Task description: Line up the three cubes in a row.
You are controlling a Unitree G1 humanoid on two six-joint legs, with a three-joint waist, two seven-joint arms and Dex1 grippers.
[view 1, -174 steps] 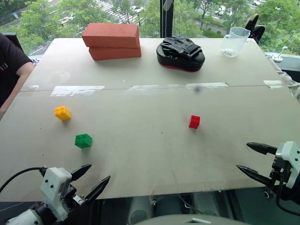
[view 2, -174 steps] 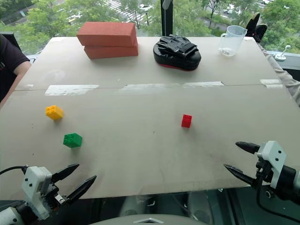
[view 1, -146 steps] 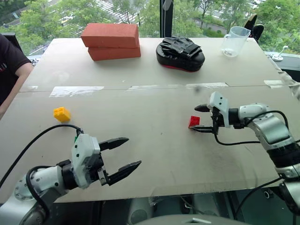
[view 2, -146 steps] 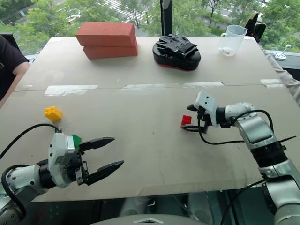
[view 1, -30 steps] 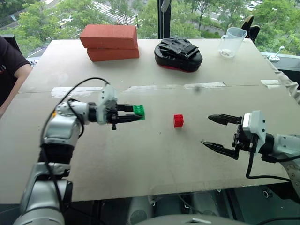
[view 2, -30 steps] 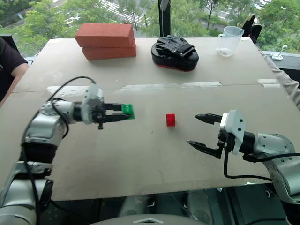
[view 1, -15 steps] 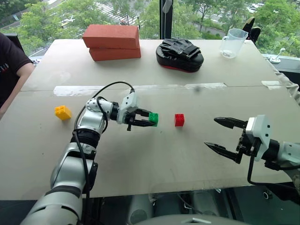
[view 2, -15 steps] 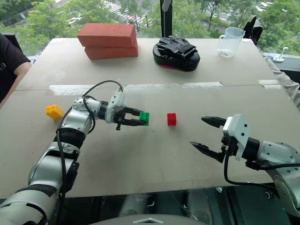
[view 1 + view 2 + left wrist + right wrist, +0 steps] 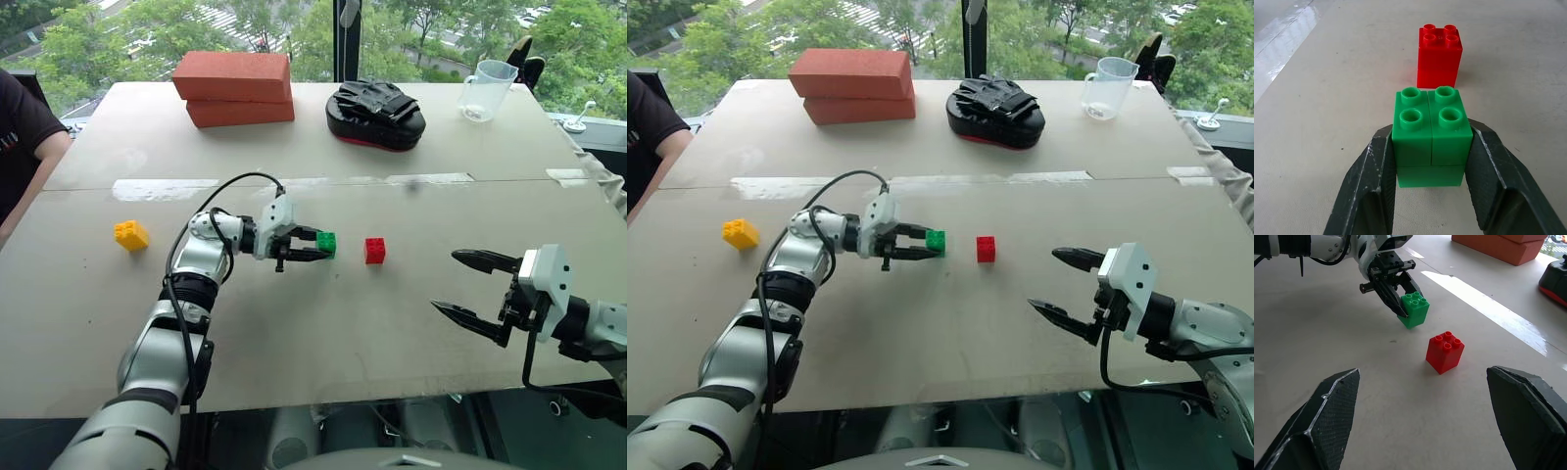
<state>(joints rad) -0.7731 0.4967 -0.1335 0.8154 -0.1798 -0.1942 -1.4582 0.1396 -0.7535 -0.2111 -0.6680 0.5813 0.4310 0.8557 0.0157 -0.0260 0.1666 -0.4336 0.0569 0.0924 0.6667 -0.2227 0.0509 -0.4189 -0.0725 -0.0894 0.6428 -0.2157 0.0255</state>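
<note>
My left gripper (image 9: 315, 247) is shut on the green cube (image 9: 327, 244), its black fingers (image 9: 1371, 186) pressing both sides, low over the table. The red cube (image 9: 375, 251) stands on the table a short gap to its right, studs up, also visible just beyond the green cube (image 9: 1431, 142) as the red cube (image 9: 1440, 56) in the left wrist view. The yellow cube (image 9: 130, 235) lies far to the left on the table. My right gripper (image 9: 470, 289) hovers open near the right front of the table, nothing between its fingers.
Two large red-orange bricks (image 9: 235, 86) are stacked at the back left. A black glove pad (image 9: 377, 115) and a clear measuring jug (image 9: 487, 88) stand at the back. A person's arm (image 9: 24, 147) is at the left edge. A tape line (image 9: 294, 184) crosses the table.
My left gripper has carried the green cube rightward and toward the back, to just left of the red cube. The right gripper has stayed open and risen a little.
</note>
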